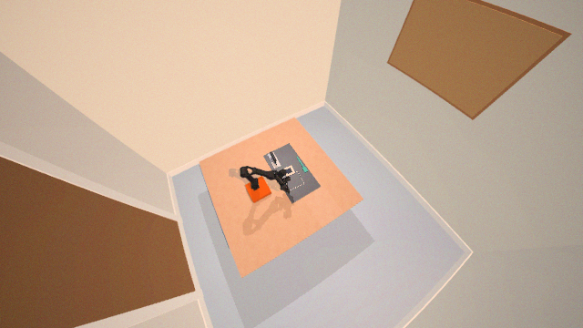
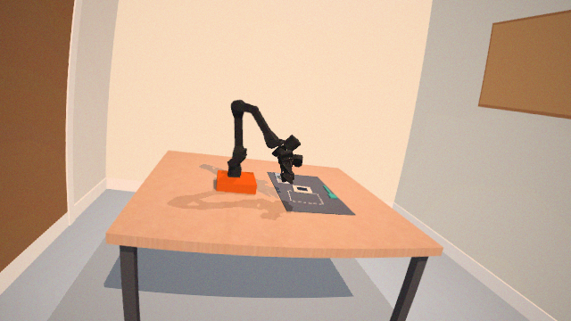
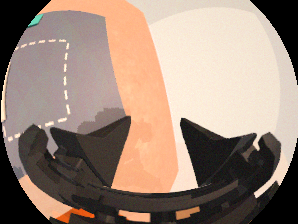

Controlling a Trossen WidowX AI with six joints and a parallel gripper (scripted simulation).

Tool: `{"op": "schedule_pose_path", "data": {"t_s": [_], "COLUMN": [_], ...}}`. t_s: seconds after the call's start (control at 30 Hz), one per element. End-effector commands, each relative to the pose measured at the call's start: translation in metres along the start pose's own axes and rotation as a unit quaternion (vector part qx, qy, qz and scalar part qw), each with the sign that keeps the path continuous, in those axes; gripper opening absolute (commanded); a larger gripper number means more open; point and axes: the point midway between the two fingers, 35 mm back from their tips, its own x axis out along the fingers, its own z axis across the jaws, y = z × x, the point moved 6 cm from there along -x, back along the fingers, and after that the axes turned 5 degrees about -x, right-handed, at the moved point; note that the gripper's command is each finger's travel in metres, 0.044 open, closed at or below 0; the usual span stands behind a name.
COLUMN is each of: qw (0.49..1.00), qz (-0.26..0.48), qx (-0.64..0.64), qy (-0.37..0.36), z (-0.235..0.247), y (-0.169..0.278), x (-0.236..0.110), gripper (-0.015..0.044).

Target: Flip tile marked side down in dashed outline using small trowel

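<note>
Your arm reaches from its orange base [image 2: 236, 183] out over the near-left part of the grey mat [image 2: 335, 206] on the table [image 2: 250, 232]. The gripper [image 3: 152, 137] points down with its fingers spread and nothing between them. The tile [image 2: 303, 189] lies flat on the mat with its dark mark up, just beyond the far end of the dashed outline [image 2: 308, 202]. You can see a teal strip [image 2: 329, 192] along the mat's right edge. The trowel is hidden behind the gripper in the exterior view.
</note>
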Motion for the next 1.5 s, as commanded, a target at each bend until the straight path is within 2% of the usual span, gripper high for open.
{"op": "schedule_pose_path", "data": {"t_s": [0.0, 0.37, 0.7, 1.13, 1.47], "qw": [0.999, 0.980, 0.936, 0.845, 0.747], "qz": [-0.037, -0.139, -0.244, -0.367, -0.468], "qx": [-0.033, -0.123, -0.229, -0.359, -0.448], "qy": [-0.022, -0.068, -0.112, -0.147, -0.148], "z": [0.015, 0.055, 0.098, 0.148, 0.183], "y": [-0.014, -0.044, -0.057, -0.046, -0.015], "x": [-0.014, -0.064, -0.123, -0.206, -0.284], "gripper": [0.0300, 0.0300, 0.0300, 0.0300, 0.0300]}}
